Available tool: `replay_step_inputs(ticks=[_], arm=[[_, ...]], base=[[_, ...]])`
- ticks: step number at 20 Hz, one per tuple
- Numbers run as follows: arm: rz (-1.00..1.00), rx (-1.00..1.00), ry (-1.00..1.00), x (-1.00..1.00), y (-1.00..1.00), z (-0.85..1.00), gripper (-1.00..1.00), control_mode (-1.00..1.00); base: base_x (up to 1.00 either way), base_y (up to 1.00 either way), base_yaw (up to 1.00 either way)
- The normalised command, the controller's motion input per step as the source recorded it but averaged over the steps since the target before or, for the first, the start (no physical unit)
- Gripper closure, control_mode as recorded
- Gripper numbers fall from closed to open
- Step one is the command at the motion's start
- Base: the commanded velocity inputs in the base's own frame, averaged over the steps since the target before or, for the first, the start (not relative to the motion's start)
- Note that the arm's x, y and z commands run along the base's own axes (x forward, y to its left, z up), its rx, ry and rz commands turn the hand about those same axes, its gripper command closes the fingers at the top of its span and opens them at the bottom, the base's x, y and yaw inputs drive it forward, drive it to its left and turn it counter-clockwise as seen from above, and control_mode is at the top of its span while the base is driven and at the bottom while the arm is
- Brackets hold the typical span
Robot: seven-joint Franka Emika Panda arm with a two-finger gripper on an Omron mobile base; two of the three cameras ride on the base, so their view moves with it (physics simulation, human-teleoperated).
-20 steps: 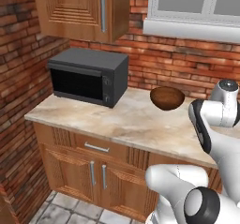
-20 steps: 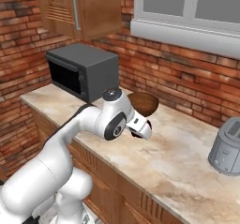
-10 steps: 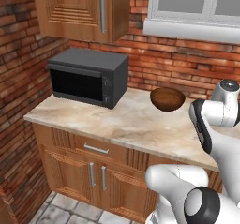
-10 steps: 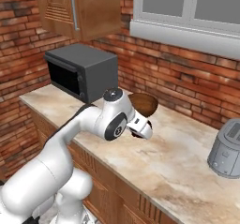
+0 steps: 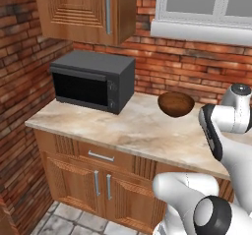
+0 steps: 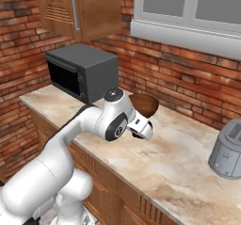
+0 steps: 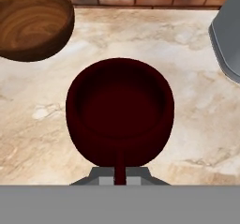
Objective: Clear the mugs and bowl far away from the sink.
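The red mug (image 7: 120, 113) hangs over the marble counter (image 5: 128, 131), seen from above in the hand view with its mouth up and its handle (image 7: 120, 171) pointing down toward the gripper (image 7: 120, 178). The jaws are pressed together on that handle, pinching it. In the right base view the mug (image 6: 137, 133) shows as a dark shape just under the wrist, partly hidden by the arm.

The bowl (image 7: 33, 24) sits on the counter near the brick wall, apart from the mug. In the left base view the bowl (image 5: 176, 103) lies to the right of the microwave (image 5: 93, 80), and in the right base view the bowl (image 6: 146, 105) is just behind the arm.

A grey toaster (image 6: 228, 149) stands farther right on the counter, well apart from the bowl. Its edge (image 7: 227, 35) shows in the hand view, beside the mug but not touching it.
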Motion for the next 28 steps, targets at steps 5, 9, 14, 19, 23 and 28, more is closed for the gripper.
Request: replay_step_inputs(ticks=[5, 9, 14, 19, 23, 28], arm=[[0.0, 0.0, 0.0, 0.0, 0.0, 0.0, 1.0, 1.0], [0.01, 0.0, 0.0, 0.34, -0.22, 0.0, 1.0, -1.0], [0.03, 0.0, 0.0, 0.38, -0.18, 0.0, 1.0, -1.0], [0.08, 0.0, 0.0, 0.21, -0.21, -0.02, 1.0, -1.0], [0.22, 0.0, 0.0, 0.2, -0.49, -0.14, 1.0, -1.0], [0.32, 0.0, -0.05, 0.12, -0.65, -0.3, 1.0, -1.0]], base=[[0.36, -0.17, 0.0], [0.1, -0.06, 0.0], [0.0, 0.0, 0.0], [0.0, 0.0, 0.0], [0.0, 0.0, 0.0], [0.0, 0.0, 0.0]])
